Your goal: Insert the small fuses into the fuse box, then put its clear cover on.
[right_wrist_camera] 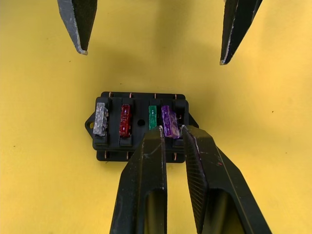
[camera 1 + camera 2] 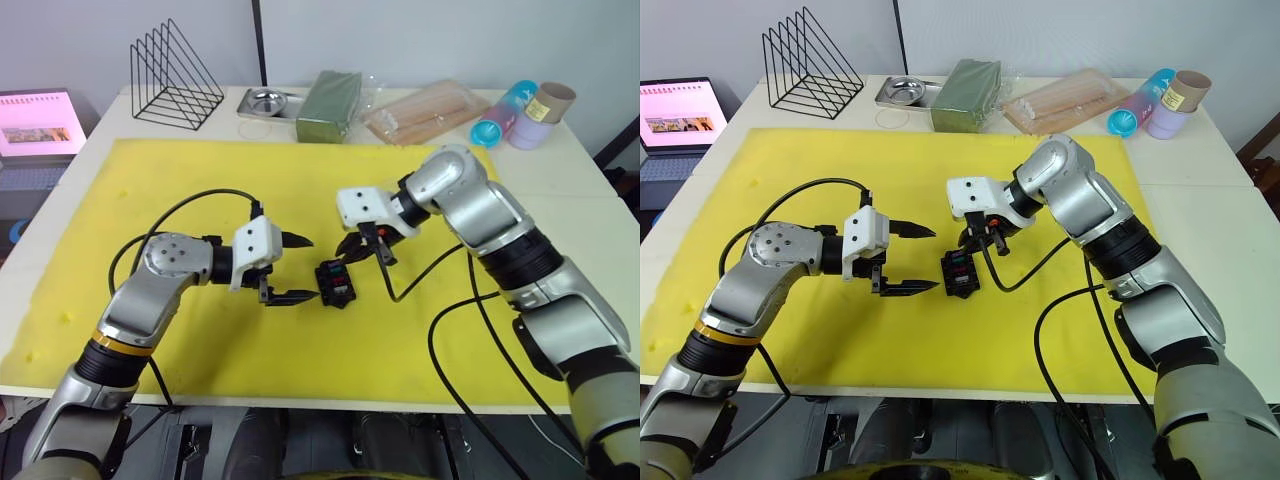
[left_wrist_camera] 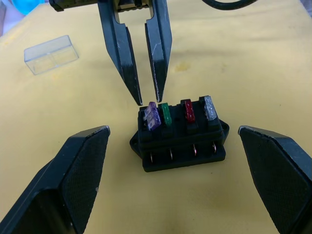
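Sitting mid-frame on the yellow mat (image 2: 200, 180), the fuse box (image 2: 335, 281) holds all four fuses. Right gripper (image 1: 171, 134), fingers slightly apart, hovers at the purple fuse (image 3: 152, 116); left gripper (image 2: 296, 268) stands wide open beside. Clear cover (image 3: 51, 53) lies apart.

Silver arms, black cables, white wrists, seemingly tapered black fingers (image 3: 122, 53).

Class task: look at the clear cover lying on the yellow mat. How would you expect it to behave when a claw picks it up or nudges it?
The clear cover looks like a thin-walled hollow cap, so probably very light and easily slid by a nudge. Its smooth, glossy walls may be slippery between claw fingers. Boxy and resting flat on the yellow mat, it is unlikely to roll; a hard squeeze might flex or crack it.
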You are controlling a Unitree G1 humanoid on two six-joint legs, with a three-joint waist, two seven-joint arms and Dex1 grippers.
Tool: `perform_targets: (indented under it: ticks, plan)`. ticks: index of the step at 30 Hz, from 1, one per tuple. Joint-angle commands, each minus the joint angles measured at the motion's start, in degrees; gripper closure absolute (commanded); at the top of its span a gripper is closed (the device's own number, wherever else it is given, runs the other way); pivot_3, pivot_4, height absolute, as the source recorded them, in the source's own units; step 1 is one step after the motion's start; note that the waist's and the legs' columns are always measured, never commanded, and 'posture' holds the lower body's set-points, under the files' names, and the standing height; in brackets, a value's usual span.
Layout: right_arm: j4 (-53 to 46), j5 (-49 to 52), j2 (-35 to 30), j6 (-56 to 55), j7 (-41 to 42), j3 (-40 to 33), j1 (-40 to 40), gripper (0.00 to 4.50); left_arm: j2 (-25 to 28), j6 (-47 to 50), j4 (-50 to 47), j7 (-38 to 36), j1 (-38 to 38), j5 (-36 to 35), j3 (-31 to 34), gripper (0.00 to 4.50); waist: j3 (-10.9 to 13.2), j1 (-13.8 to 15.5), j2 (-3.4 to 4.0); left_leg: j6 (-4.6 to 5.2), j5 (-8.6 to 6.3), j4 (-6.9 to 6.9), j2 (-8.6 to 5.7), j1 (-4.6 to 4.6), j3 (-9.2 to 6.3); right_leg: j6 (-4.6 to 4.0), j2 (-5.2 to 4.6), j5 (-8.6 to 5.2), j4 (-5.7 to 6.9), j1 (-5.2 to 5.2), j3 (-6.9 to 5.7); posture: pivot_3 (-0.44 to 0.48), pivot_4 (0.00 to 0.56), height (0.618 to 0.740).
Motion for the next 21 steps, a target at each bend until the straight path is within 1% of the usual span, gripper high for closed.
perform_targets:
  ticks: [1,21]
  plan:
    - [-0.94,0.03,0.27,-0.87,-0.54,-1.19,-0.12,3.82,-0.03,-1.06,-1.18,-0.06,-0.69,-0.1,0.51,0.0,0.0,0.0,0.0,0.0,0.0,0.0,0.0,0.0,0.0,0.0,0.0,0.0,0.0,0.0,0.0,0.0,0.15,0.74]
    - [-0.6,-0.26,0.91,-1.75,-1.28,-1.02,0.21,3.82,-0.06,-0.94,-1.57,0.21,-0.35,-0.19,0.57,0.0,0.0,-0.02,0.0,0.0,0.0,0.0,0.0,0.0,0.0,0.0,0.0,0.0,0.0,0.0,0.0,0.0,0.15,0.74]
